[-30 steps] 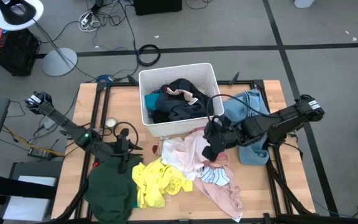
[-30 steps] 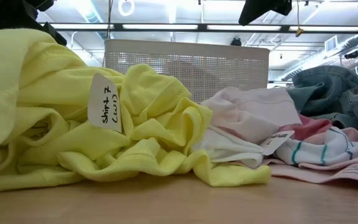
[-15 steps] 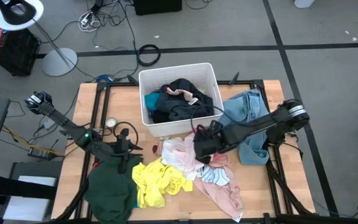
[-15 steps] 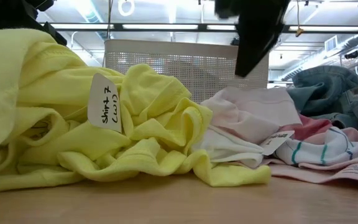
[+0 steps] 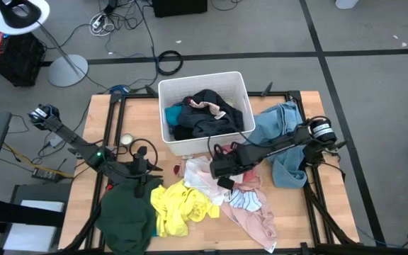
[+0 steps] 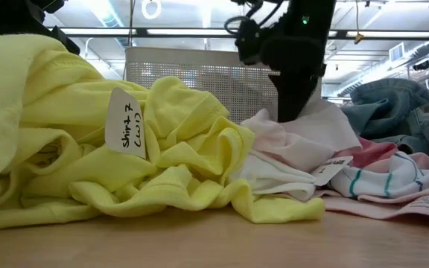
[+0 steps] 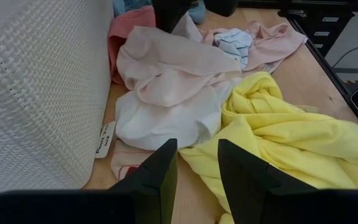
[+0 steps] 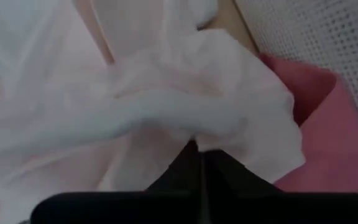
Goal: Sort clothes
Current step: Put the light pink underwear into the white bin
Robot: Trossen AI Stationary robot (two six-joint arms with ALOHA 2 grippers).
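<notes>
The right pincer is down on the pale pink garment in the middle of the tabletop, just in front of the white bin; in its wrist view the two dark fingers lie pressed close together with a fold of the pale cloth gathered over their tips, so it looks to be pinching that fold, though the cloth hides the very tips. In the overhead view the right arm reaches in from about 2 o'clock, and the garment spreads out from the pincer toward 7 and 8 o'clock, its long side running roughly from the bin front toward the yellow shirt. The right arm is plainly the nearer one for this piece, and I judge that a lift straight up and back toward 2 o'clock would peel it off the pile. A striped white piece and a pink garment lie at 5 o'clock from the pincer, denim at 2 o'clock, and dark clothes sit in the bin at 12 o'clock. The left pincer waits at 9 o'clock above the dark green garment, its fingers spread and empty. A paper tag on the yellow shirt reads "Shirt 7", with a bracketed line below that I cannot make out.
</notes>
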